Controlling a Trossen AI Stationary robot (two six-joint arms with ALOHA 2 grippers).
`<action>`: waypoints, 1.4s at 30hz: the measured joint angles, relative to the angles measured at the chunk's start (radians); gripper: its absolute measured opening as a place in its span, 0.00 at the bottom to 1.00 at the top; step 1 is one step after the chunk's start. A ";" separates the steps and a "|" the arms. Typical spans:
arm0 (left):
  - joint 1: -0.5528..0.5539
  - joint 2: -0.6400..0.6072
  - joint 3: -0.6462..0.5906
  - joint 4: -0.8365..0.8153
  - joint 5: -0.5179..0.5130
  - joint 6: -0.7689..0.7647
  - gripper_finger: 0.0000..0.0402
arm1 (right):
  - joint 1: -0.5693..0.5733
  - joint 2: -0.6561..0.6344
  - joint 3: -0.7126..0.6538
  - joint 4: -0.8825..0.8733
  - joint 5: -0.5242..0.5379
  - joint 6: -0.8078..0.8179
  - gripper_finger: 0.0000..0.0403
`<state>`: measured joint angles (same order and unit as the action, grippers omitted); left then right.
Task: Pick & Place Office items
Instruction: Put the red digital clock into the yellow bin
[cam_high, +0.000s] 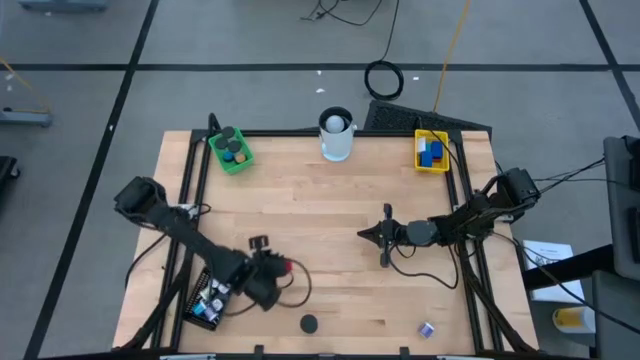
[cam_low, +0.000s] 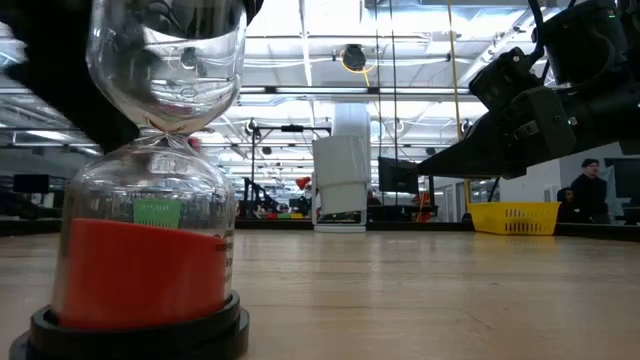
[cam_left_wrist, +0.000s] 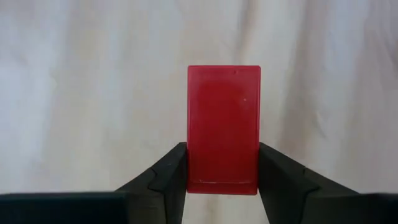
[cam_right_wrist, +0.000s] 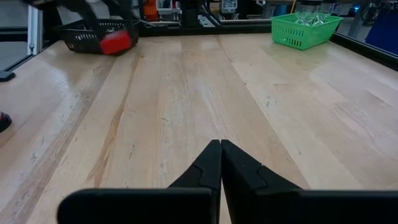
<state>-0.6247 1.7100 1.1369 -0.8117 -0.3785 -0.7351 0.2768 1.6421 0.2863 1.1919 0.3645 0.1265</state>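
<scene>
The left gripper pinches a red block just beside the black tray, likely to carry it off for sorting, while the right gripper waits closed, well apart from that tray.

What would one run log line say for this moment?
left claw: shut on red block, near black tray | right claw: shut, empty, mid-table

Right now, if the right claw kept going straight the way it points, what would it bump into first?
Probably nothing soon: the right gripper, shut, points across bare table. Far ahead lie the black tray and red block, slightly off its line.
</scene>
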 joint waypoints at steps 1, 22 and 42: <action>0.022 -0.011 0.000 0.008 -0.026 0.042 0.40 | 0.000 0.000 0.000 0.000 0.000 0.000 0.00; 0.576 0.008 -0.260 0.872 0.151 0.657 0.42 | 0.000 0.000 0.000 -0.015 0.000 0.000 0.00; 0.623 0.323 -0.032 0.925 0.278 0.806 0.46 | 0.000 0.000 0.000 -0.023 0.001 0.000 0.00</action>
<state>-0.0021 2.0331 1.1047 0.1130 -0.1005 0.0705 0.2768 1.6417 0.2863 1.1690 0.3651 0.1268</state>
